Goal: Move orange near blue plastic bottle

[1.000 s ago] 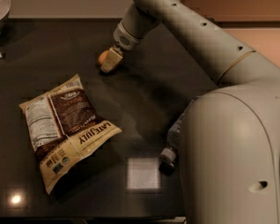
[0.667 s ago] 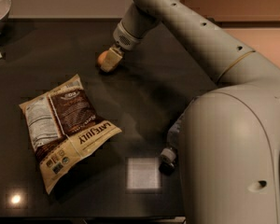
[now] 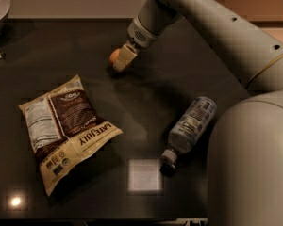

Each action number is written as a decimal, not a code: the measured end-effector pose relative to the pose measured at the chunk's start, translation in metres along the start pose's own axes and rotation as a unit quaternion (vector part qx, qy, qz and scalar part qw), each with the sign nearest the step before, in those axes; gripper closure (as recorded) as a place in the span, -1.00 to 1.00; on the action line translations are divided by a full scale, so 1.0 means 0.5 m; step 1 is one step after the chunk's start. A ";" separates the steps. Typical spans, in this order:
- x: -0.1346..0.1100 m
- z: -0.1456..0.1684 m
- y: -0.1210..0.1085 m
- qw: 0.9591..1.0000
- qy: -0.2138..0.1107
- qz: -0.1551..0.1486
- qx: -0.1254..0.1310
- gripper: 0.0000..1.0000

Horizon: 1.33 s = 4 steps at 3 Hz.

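Beige arm point(image 3: 203, 13) slants down — gripper point(image 3: 119, 60) at orange point(image 3: 114, 55), fingers point(image 3: 124, 57) pinching it.

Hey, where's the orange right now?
In the camera view the orange is at the far middle of the table, right at the gripper, beyond the snack bag and well apart from the lying bottle.

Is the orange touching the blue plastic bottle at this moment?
Apart. The camera view shows the orange at the gripper, and a wide stretch of bare table separates it from the blue plastic bottle lying nearer the camera.
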<state>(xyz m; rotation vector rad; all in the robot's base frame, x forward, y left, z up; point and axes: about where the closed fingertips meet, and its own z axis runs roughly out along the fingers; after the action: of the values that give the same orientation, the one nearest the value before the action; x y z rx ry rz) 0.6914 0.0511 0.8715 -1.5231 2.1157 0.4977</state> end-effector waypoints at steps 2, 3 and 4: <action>0.109 -0.149 0.069 0.998 0.007 0.058 0.013 1.00; 0.162 -0.204 0.111 0.996 0.010 0.090 0.019 1.00; 0.214 -0.238 0.157 0.992 0.017 0.120 0.019 1.00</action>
<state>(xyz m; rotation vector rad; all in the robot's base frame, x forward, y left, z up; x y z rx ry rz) 0.5684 -0.0726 0.9081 -1.2719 2.3349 0.5128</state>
